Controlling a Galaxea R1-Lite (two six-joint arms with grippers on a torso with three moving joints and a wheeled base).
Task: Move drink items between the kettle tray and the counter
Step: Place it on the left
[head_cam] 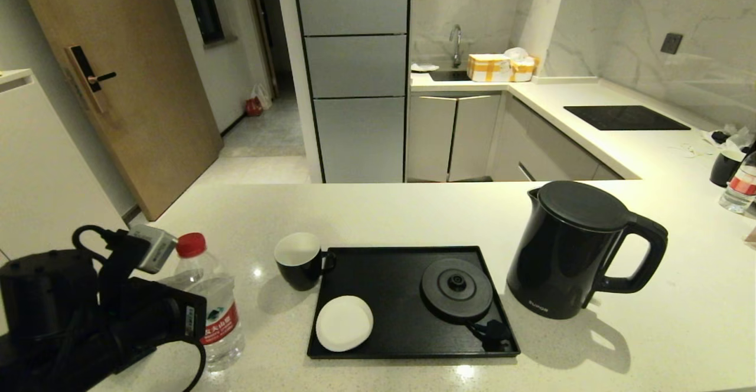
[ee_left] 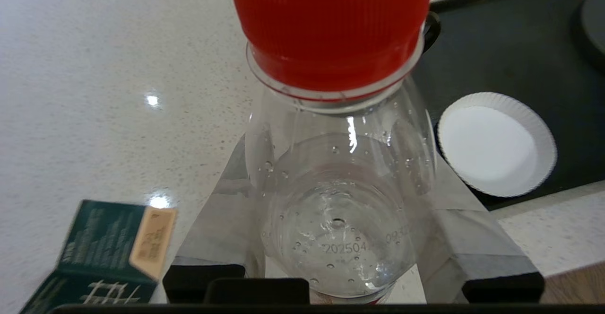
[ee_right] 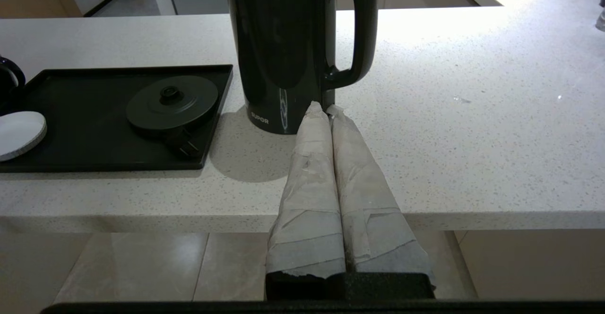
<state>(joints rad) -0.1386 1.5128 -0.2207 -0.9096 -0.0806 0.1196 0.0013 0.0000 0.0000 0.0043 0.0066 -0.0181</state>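
1. I see the worktop (head_cam: 413, 215), off-white and speckled, carrying everything here; a black hob panel (head_cam: 626, 117) is set into its far right stretch
2. The tray (head_cam: 384, 297) lies flat near the front edge, in the middle. On it sit the round kettle base (head_cam: 456, 288) towards its right end and a white paper lid (head_cam: 344, 323) at its front left corner
3. The kettle (head_cam: 576, 250) stands upright on the worktop just beside the tray's right rim, off its base, handle turned to the right
4. My left gripper (ee_left: 331, 219) is low at the front left, off the tray. Its fingers (ee_left: 222, 224) sit on either side of the bottle (head_cam: 207, 303), closed against its clear body below the red cap, and the bottle is held upright above the worktop to the left of the tray
5. My right gripper (ee_right: 326, 110) hangs in front of the worktop edge, pointed at the foot of the kettle below its handle. Its taped fingers (ee_right: 312, 172) are pressed together with nothing between them; whether the tips touch the kettle I cannot tell
6. The mug (head_cam: 301, 260) stands upright on the worktop just off the tray's back left corner, handle turned towards the tray
7. Far right at the back I see a second mug (head_cam: 726, 167) and a second bottle (head_cam: 741, 188), close together, well apart from the tray
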